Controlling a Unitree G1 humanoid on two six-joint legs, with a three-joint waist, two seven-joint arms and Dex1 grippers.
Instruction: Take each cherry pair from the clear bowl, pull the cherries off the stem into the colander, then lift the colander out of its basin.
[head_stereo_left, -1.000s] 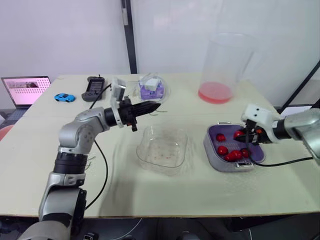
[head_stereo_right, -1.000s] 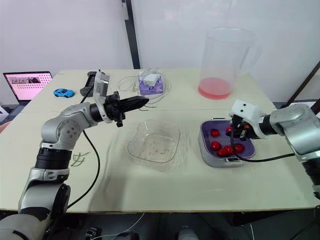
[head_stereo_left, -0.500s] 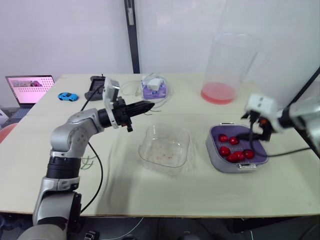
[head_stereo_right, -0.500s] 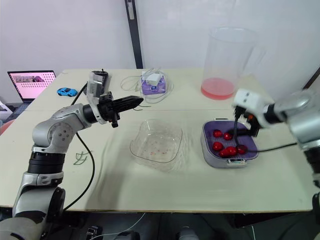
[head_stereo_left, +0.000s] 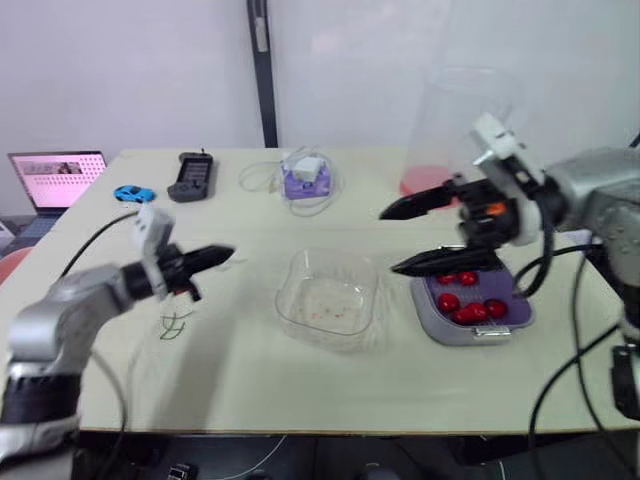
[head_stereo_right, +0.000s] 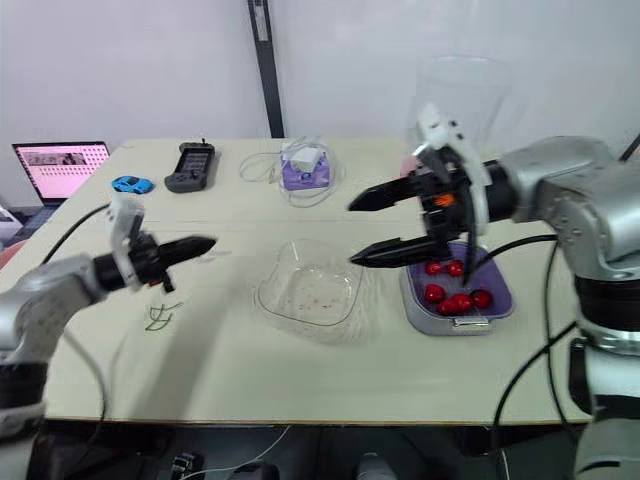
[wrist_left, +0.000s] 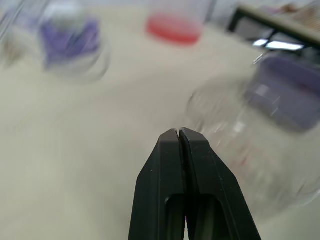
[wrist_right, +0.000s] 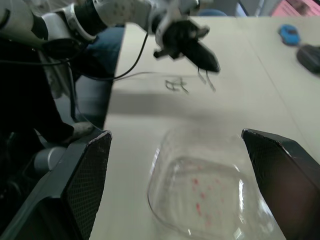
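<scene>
Several glossy red cherries (head_stereo_left: 470, 315) lie loose in the purple perforated colander (head_stereo_right: 500, 280), nested in its grey basin (head_stereo_left: 430, 325) at the right of the pale surface (head_stereo_left: 300, 390), just beside the square clear plastic bowl (head_stereo_left: 328, 308), which holds only red flecks. The colander looks light and stiff, best taken by its rim or near-end handle and lifted level, since the round fruit would roll. The right hand (head_stereo_left: 390, 240) hangs above the gap between bowl and colander, black fingers spread wide and empty, while the left hand (head_stereo_left: 222, 256) hovers left of the bowl, fingers pressed together on a thin cherry stem.
</scene>
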